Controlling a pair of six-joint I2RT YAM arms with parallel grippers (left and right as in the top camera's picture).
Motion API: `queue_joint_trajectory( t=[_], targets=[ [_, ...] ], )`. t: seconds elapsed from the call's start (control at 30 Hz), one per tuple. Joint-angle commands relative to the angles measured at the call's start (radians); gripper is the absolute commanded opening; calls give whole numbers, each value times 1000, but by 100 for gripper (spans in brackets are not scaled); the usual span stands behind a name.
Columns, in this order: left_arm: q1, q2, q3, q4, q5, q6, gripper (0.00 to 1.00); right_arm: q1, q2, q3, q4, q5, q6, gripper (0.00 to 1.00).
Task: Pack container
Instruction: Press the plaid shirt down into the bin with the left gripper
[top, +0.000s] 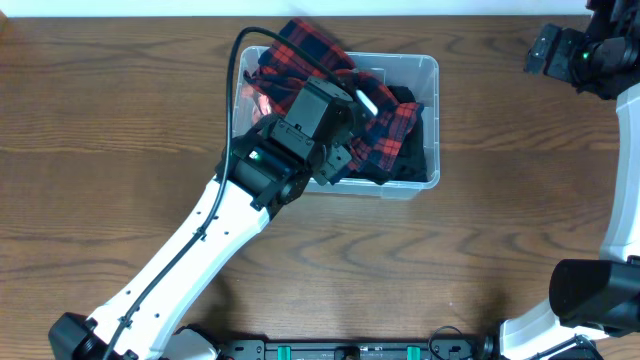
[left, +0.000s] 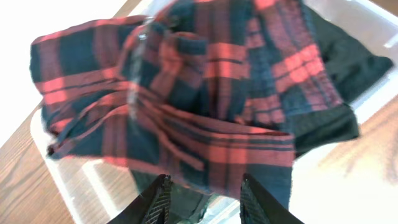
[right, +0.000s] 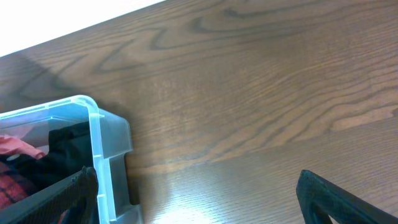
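Container (top: 436, 110) sits on the table (top: 120, 110), upper centre, stuffed with plaid cloth (top: 385, 125) that spills over its far-left corner. Left gripper (left: 205, 179) hovers above, jaws spread and empty; it should push the overhang inward, low and gently. Right gripper (right: 198, 180) hangs well apart, jaws spread too.

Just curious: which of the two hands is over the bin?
The left hand, above the plaid cloth in the container; the right hand hangs aside.
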Motion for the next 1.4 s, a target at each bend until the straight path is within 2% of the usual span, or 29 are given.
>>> queue_joint_trajectory(
  t=[0.0,0.23,0.33,0.4,0.47,0.93,0.97,1.07,1.1,1.2,1.27,1.3,1.37],
  targets=[
    [4,45,9,-19,72,62,37,3,1,-3,-2,3,10,99],
    [4,137,9,-50,71,80,38,3,1,-3,-2,3,10,99],
    [4,153,9,-35,71,80,50,3,1,-3,-2,3,10,99],
    [4,156,9,-27,71,80,68,3,1,-3,-1,3,10,99],
    [4,158,9,-24,71,80,76,3,1,-3,-2,3,10,99],
    [44,278,9,26,71,76,78,4,1,-3,-1,3,10,99],
    [44,285,9,34,70,75,77,4,1,-3,-2,3,10,99],
    [45,294,9,75,52,21,63,4,1,-3,-2,3,10,99],
    [45,294,9,90,39,-2,51,4,1,-3,-2,3,10,99],
    [45,287,10,139,18,-71,24,4,1,-3,-2,3,10,99],
    [44,277,10,164,18,-113,10,4,1,-3,-2,3,10,99],
    [43,272,10,174,18,-137,6,4,1,-3,-1,3,10,99],
    [43,256,10,195,18,-206,6,4,1,-3,-2,3,10,99]
  ],
)
